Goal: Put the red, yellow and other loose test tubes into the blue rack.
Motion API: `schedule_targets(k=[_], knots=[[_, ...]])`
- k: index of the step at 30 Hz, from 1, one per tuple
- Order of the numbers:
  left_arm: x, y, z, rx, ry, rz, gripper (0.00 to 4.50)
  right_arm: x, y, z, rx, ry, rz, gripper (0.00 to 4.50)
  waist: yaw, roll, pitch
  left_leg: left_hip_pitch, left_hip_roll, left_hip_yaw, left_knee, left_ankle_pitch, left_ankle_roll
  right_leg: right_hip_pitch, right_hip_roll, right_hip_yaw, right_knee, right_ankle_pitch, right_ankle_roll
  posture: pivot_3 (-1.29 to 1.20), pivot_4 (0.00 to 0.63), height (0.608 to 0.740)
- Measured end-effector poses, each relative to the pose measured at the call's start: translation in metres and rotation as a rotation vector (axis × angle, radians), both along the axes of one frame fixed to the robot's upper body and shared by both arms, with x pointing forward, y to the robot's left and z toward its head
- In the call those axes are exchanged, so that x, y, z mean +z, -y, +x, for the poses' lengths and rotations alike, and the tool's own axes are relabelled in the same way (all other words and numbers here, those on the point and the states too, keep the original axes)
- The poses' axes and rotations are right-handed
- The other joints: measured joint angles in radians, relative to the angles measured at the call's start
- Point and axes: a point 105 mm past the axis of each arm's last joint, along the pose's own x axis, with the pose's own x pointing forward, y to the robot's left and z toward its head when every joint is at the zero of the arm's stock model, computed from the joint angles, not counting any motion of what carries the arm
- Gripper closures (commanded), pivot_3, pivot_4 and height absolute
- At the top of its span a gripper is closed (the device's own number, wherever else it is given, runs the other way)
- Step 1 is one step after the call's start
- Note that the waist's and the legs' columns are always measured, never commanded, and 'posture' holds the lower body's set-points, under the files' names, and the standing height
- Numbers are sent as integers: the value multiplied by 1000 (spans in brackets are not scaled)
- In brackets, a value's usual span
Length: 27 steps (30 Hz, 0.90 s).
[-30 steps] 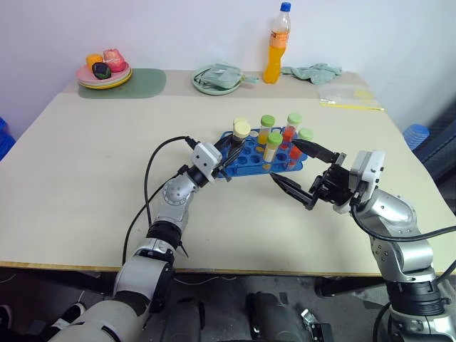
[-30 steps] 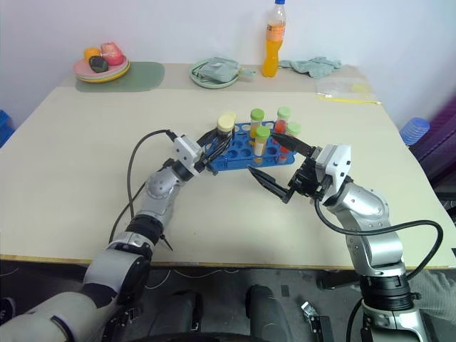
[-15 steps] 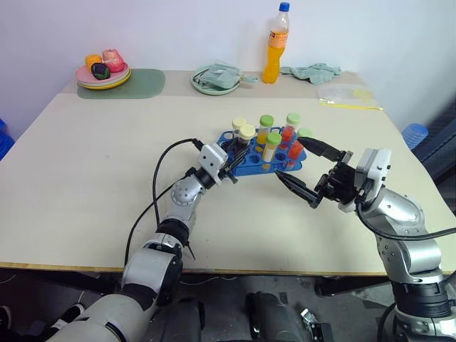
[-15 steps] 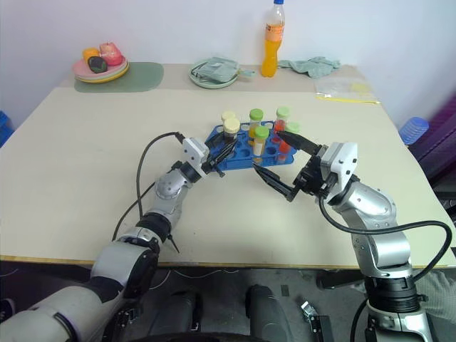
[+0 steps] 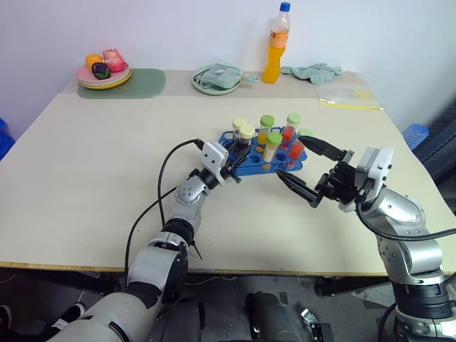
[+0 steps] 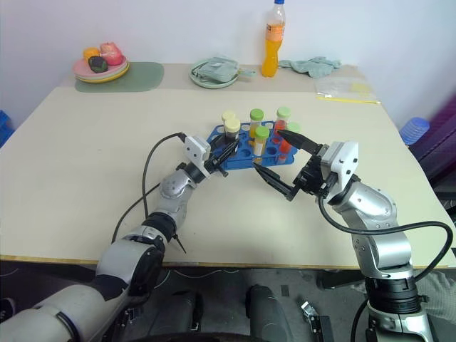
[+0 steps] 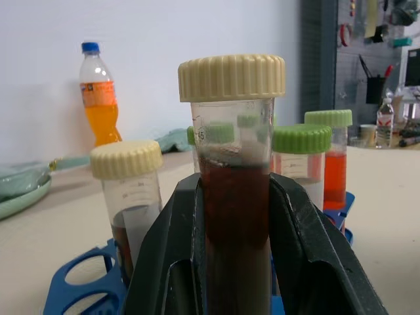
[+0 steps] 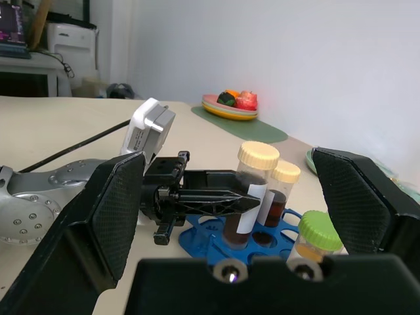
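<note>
The left pincer (image 5: 234, 167) is clamped on the dark tube (image 7: 234, 216) with the cream cap. It holds the tube at the near left end of the blue rack (image 5: 251, 162). The tube stands straight up, cap on top, with its long side running up and down. Its bottom end looks to be down at the holes of the rack, but I cannot tell if it sits all the way in.

So this looks like the putting-in step for the dark tube. Other tubes with green caps, two red and two yellow, already stand in the rack, farther in than the dark tube. Another cream-capped tube (image 7: 128, 197) stands just beside it in the rack.

Next, I think the left pincer should push the tube gently down until it rests, then let go and pull back without knocking its neighbor.

The right pincer (image 5: 308, 173) waits near the rack's right end, its fingers wide apart and holding nothing.
</note>
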Motion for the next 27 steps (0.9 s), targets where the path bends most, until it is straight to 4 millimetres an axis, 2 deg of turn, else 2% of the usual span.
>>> schedule_targets(k=[2, 3, 6, 7, 12, 16, 27], knots=[[-3, -3, 4, -16, -82, -87, 2215, 0, 0, 0, -1, 0, 1, 0, -1, 0, 0, 0, 0, 0, 0, 0, 0, 0, 0, 0, 0, 0, 0, 0, 150, 740], [-4, -4, 4, -21, -99, -107, 1861, 0, 0, 0, -1, 0, 1, 0, -1, 0, 0, 0, 0, 0, 0, 0, 0, 0, 0, 0, 0, 0, 0, 0, 150, 740], [-1, -5, 3, -51, -90, -114, 325, 0, 0, 0, 0, -1, 0, 0, -2, 0, 0, 0, 0, 0, 0, 0, 0, 0, 0, 0, 0, 0, 0, 0, 150, 740], [1, -6, 2, -58, -79, -112, 39, 0, -1, 0, 0, -1, 0, 0, -2, 0, 0, 0, 0, 0, 0, 0, 0, 0, 0, 0, 0, 0, 0, 0, 150, 740], [7, -16, -3, -68, -10, -85, 39, 0, -2, 1, 5, 0, 0, 0, -2, 0, 0, 0, 0, 0, 0, 0, 0, 0, 0, 0, 0, 0, 0, 0, 150, 740], [11, -34, -11, -51, 39, -70, 39, -1, -4, 1, 11, 2, 7, 0, -2, 0, 0, 0, 0, 0, 0, 0, 0, 0, 0, 0, 0, 0, 0, 0, 150, 740], [21, -109, -50, -13, 18, 127, 39, -23, -5, 12, -46, -32, 74, 0, -3, 1, 0, 1, 1, 0, -1, 0, 0, 0, 0, 0, 1, 0, 0, 0, 150, 740]])
